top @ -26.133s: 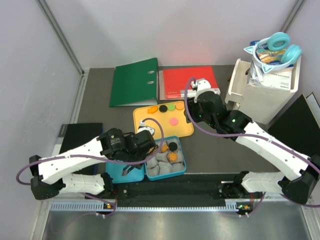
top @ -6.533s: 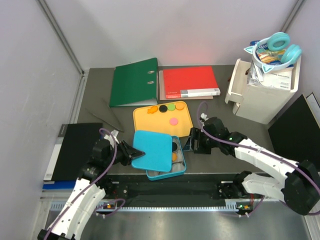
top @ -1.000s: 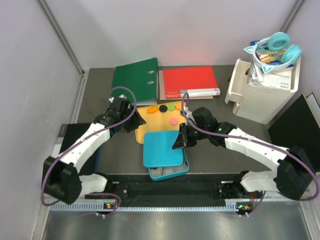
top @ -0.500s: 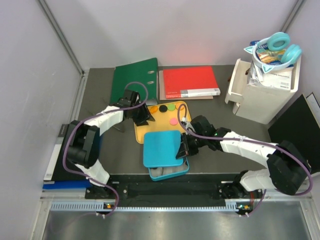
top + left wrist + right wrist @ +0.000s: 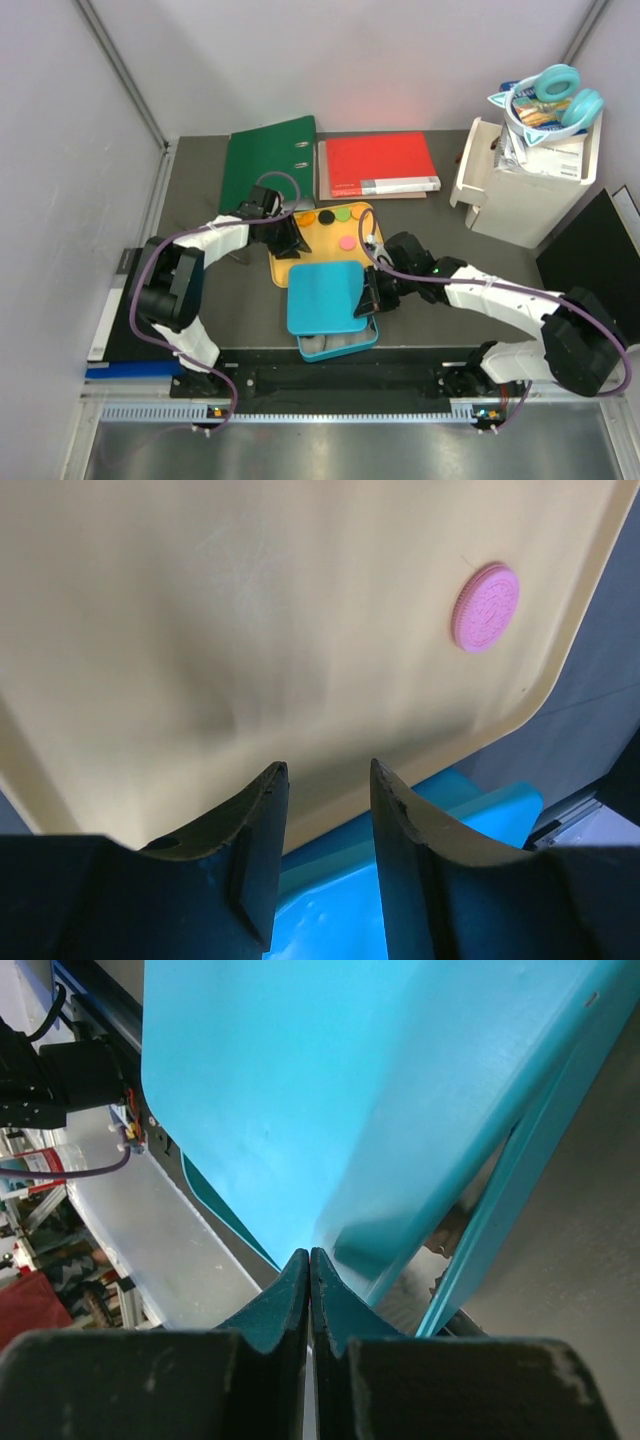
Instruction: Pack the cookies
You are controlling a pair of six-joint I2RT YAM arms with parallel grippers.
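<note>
Several cookies lie along the far edge of the yellow tray (image 5: pixel 372 258): orange (image 5: pixel 305 218), black (image 5: pixel 325 216), green (image 5: pixel 342 213), and a pink one (image 5: pixel 347 241) nearer the middle. My left gripper (image 5: pixel 292 242) hangs over the tray's left part, open, with nothing between its fingers. In the left wrist view it (image 5: pixel 325 773) frames the tray's near edge, and the pink cookie (image 5: pixel 486 607) lies ahead to the right. A blue lid (image 5: pixel 322 297) rests askew on the teal box (image 5: pixel 345 343). My right gripper (image 5: pixel 367 299) is shut, its tips (image 5: pixel 309 1256) at the lid's right edge (image 5: pixel 300 1090).
A green binder (image 5: pixel 268 163) and a red binder (image 5: pixel 378 165) lie behind the tray. A white bin (image 5: pixel 520 190) with blue headphones (image 5: pixel 556 95) stands at the back right. A black folder (image 5: pixel 130 300) lies at the left edge, and a black panel (image 5: pixel 595 255) at the right.
My left arm has moved back from over the teal box to over the tray's left part, its jaws about as wide as before. My right gripper has slid down to the lid's right edge. The lid has moved from beside the box onto it.
</note>
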